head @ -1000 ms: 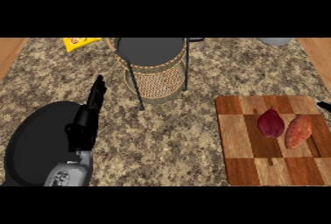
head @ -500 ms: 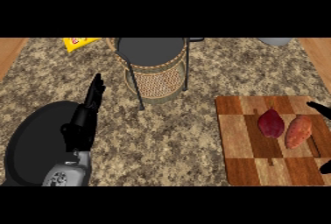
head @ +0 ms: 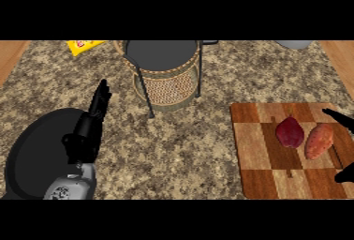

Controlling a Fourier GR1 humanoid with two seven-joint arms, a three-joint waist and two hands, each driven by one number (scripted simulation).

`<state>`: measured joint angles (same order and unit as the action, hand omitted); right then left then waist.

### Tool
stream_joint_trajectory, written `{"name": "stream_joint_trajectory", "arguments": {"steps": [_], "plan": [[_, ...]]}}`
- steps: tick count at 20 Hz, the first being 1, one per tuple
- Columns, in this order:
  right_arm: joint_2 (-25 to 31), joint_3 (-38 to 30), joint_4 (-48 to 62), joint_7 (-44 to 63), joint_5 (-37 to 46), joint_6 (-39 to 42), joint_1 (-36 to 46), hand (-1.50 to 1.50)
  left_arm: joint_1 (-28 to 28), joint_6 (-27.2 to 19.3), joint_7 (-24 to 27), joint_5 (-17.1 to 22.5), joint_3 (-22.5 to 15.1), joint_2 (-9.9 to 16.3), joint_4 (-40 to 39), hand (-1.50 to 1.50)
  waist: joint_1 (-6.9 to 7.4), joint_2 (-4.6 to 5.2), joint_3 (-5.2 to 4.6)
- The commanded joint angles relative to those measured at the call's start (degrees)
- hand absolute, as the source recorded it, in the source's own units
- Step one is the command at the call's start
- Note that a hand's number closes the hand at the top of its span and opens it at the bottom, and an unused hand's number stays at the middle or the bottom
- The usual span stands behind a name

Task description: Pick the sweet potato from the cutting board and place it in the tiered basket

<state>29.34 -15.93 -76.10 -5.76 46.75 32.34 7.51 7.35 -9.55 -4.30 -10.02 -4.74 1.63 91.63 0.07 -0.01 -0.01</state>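
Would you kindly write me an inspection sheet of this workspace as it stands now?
Surface: speckled granite counter, wood strips at its left and right edges.
Job's things: orange sweet potato lies on the cutting board, beside a dark red vegetable; tiered basket stands behind, on black legs.
Clutter: yellow packet far left; grey vessel far right; black frying pan under the left forearm.
Hands: left hand open, fingers straight, resting; right hand open at the right edge, fingers spread either side of the sweet potato, not touching it.
Cables: nothing seen.
Surroundings: nothing seen beyond the counter.
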Motion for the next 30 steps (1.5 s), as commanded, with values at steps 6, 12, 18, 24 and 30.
{"name": "stream_joint_trajectory", "arguments": {"steps": [6, 12, 18, 24, 30], "plan": [[-3.10, 0.93, 3.61, -1.18, 0.74, -3.74, 0.77, -1.50, 1.55, -0.23, 0.18, -0.84, 0.53, -0.96, -1.41, 0.00, -0.04, 0.01, 0.01], [-5.71, -0.21, 4.33, 0.13, 0.73, -9.57, 2.41, 1.50, 1.31, 2.48, 3.30, 1.64, 2.61, 0.50, -3.51, 0.00, -0.05, 0.02, 0.00], [-4.65, 3.65, 9.01, -5.68, 8.39, -21.31, 3.87, 1.50, 2.50, 0.06, 1.52, -0.94, 1.54, -0.83, -3.93, 0.00, 0.09, 0.08, 0.02], [-16.80, 22.05, -2.33, 6.31, 21.54, -20.94, 3.86, 1.50, 1.63, 1.51, 0.64, -0.14, 0.49, -0.99, -2.06, 0.00, 1.74, -0.25, -0.30], [-26.97, 40.17, -5.12, 18.58, 35.01, -11.61, 9.80, 1.50, 2.91, 2.82, 1.34, -0.01, -0.44, -1.04, -3.52, 0.00, 4.97, -0.07, -0.56]]}}
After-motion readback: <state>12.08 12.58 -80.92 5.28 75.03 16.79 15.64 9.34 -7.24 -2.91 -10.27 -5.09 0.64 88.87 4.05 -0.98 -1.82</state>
